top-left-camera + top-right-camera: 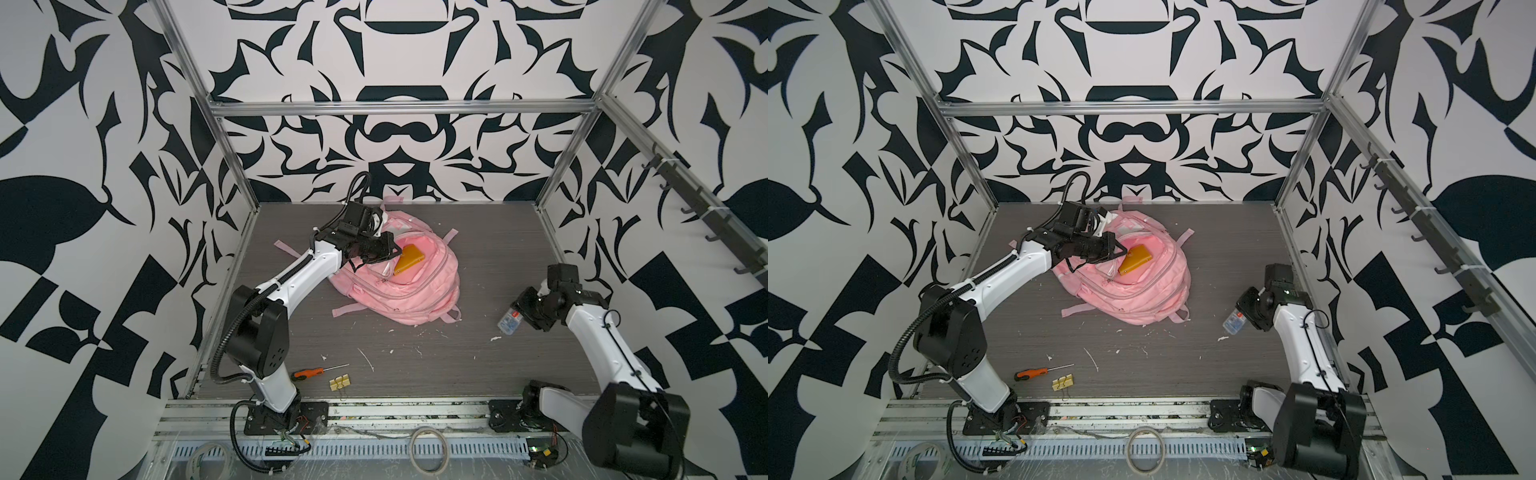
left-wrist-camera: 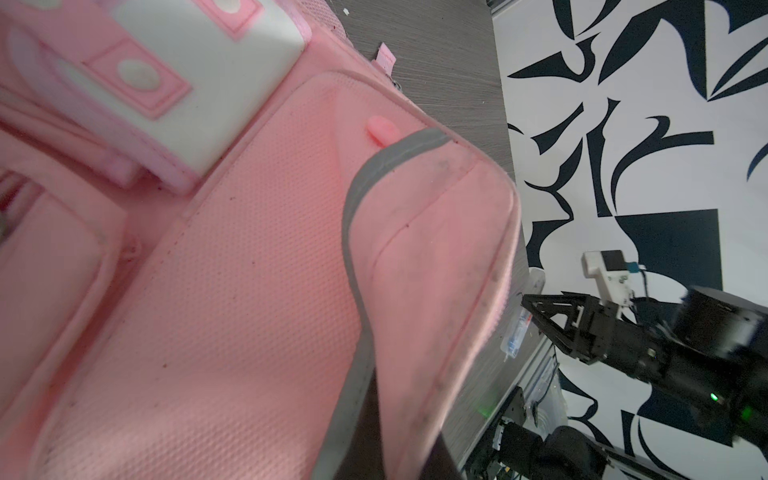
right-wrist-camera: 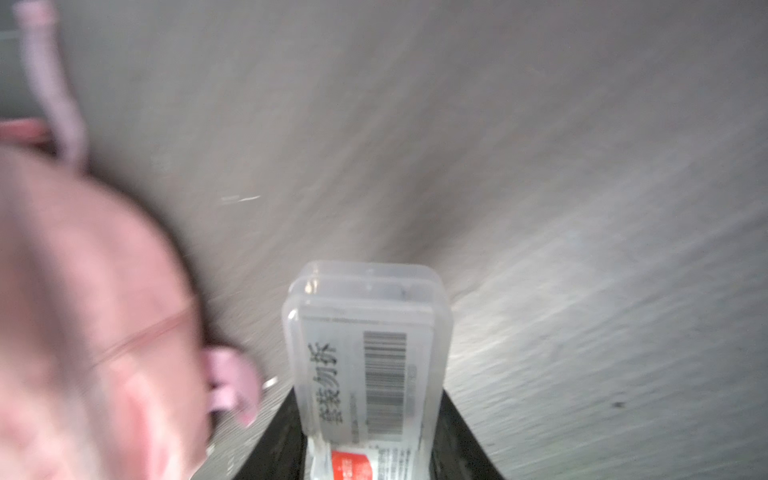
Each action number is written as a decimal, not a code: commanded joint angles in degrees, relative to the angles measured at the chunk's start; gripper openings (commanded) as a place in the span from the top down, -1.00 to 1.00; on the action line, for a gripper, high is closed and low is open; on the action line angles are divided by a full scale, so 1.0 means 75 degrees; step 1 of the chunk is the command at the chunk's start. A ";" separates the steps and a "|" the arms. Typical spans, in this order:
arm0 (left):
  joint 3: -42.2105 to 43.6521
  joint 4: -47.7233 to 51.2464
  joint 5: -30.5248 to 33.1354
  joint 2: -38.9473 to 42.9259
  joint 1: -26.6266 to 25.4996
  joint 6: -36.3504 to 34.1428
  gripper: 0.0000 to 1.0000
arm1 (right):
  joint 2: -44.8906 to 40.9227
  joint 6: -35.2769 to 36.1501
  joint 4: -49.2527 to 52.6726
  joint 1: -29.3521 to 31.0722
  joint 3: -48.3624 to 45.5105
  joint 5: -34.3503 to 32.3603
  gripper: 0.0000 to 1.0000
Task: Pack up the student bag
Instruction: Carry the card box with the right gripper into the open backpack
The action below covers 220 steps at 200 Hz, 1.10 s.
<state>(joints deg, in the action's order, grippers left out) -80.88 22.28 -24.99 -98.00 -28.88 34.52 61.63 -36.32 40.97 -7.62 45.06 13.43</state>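
The student bag [image 1: 409,293] is a pink backpack lying in the middle of the table in both top views, its main pocket gaping. A yellow-orange flat item [image 1: 408,259] sits in that opening. My left gripper [image 1: 384,249] is at the bag's left rim, shut on a fold of pink fabric with a grey stripe [image 2: 361,257]. My right gripper [image 1: 518,314] is low over the table to the right of the bag. It is shut on a clear plastic box [image 3: 365,349] with a barcode label and a red sticker; the box [image 1: 508,325] pokes out toward the bag.
An orange-handled screwdriver [image 1: 309,372] and gold binder clips [image 1: 340,382] lie near the front edge by the left arm's base. White scraps dot the table [image 1: 478,374] in front of the bag. Pink straps [image 1: 347,309] trail from the bag. A tape roll [image 1: 428,448] lies off the front edge.
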 commanded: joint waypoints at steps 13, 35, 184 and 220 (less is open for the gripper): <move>-0.0412 -0.0835 -0.0406 -0.0059 0.0054 0.0591 1.00 | -0.0423 -0.1255 0.0418 0.1707 0.1442 -0.0067 0.95; -0.0404 -0.1010 -0.0469 -0.0060 0.0021 0.0824 1.00 | 0.0042 -0.1976 -0.0072 0.2956 0.2152 -0.0280 0.97; 0.0132 -0.1892 -0.0548 0.0334 -0.0402 0.1315 1.00 | 0.4996 -0.3656 -0.3845 0.5116 0.4688 0.0104 0.87; 0.0197 -0.1934 -0.0600 0.0322 -0.0483 0.1369 1.00 | 0.5173 -0.3675 -0.4187 0.5133 0.4665 0.0216 0.46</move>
<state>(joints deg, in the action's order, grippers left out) -79.13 15.35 -25.15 -98.32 -31.07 44.12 100.90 -63.16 14.85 30.35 77.95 13.34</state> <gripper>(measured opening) 0.087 0.429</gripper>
